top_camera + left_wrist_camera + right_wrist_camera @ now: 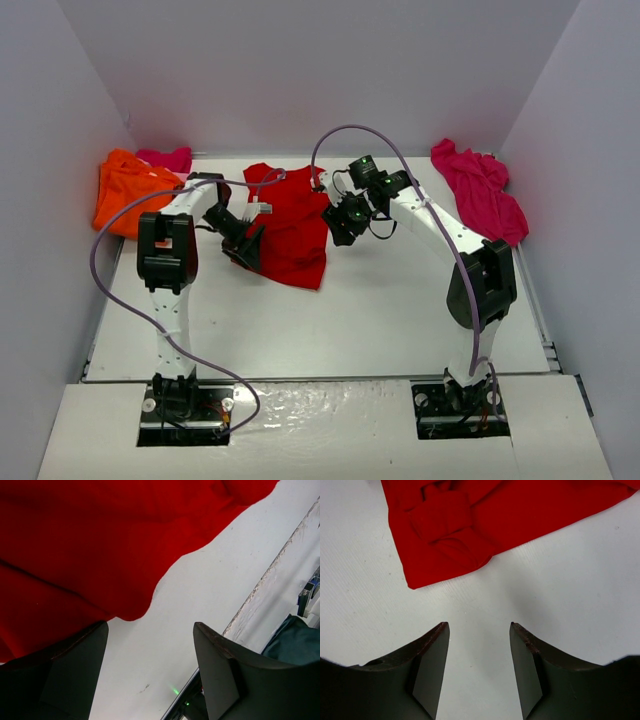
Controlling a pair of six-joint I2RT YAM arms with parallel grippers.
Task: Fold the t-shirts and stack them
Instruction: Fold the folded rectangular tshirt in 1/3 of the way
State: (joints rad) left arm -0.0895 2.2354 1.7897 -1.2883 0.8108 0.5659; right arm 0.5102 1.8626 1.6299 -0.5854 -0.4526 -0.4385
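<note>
At the far left of the counter (400,300), a crumpled orange t-shirt (125,190) hid most of a pink t-shirt (168,158) behind it. The left tool (150,625), fingers apart and empty, covered the left edge of the red t-shirt (290,225) lying mid-counter. The right tool (477,625) gaped empty just beside that shirt. A magenta t-shirt (480,190) lay heaped at the far right.

A white table (380,320) forms the floor of the enclosure. Plain pale walls (330,70) rise from the table's far, left and right edges. A lighter board (330,430) lies along the table's near edge. In the left wrist view the table's edge strip (265,580) looks chipped and scuffed. Beyond that strip sits a dark teal shape (296,642), possibly cloth or a cover, too cropped to tell.
</note>
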